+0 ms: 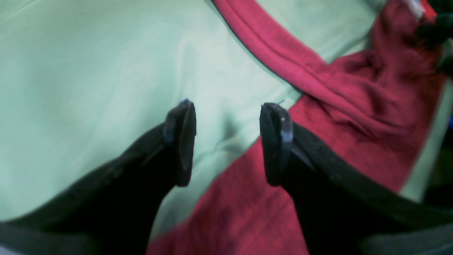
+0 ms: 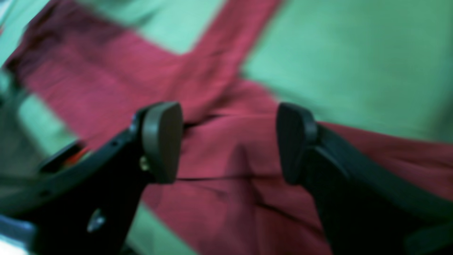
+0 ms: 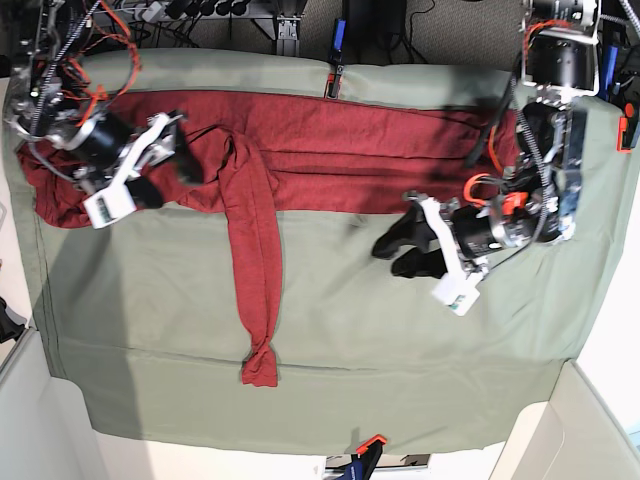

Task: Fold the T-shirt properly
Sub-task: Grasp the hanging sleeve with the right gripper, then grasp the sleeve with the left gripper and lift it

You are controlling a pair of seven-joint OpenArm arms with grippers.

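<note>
The brick-red T-shirt [image 3: 350, 150] lies stretched along the far side of the table, with a long narrow strip [image 3: 255, 290] trailing toward the front edge. My right gripper [image 3: 168, 178] is open over the shirt's bunched left end; in the right wrist view its fingers [image 2: 162, 141] straddle creased red fabric [image 2: 226, 148] without holding it. My left gripper [image 3: 390, 255] is open and empty just in front of the shirt's near edge. In the left wrist view the left gripper [image 1: 228, 141] hovers where the red fabric [image 1: 354, 106] meets the green sheet.
A sage-green cloth sheet [image 3: 350, 330] covers the whole table and shows in both wrist views [image 1: 88, 88] [image 2: 354, 53]. Orange clamps hold it at the back [image 3: 333, 85] and at the front edge [image 3: 370, 445]. Cables and frame parts [image 3: 110, 20] crowd the back left.
</note>
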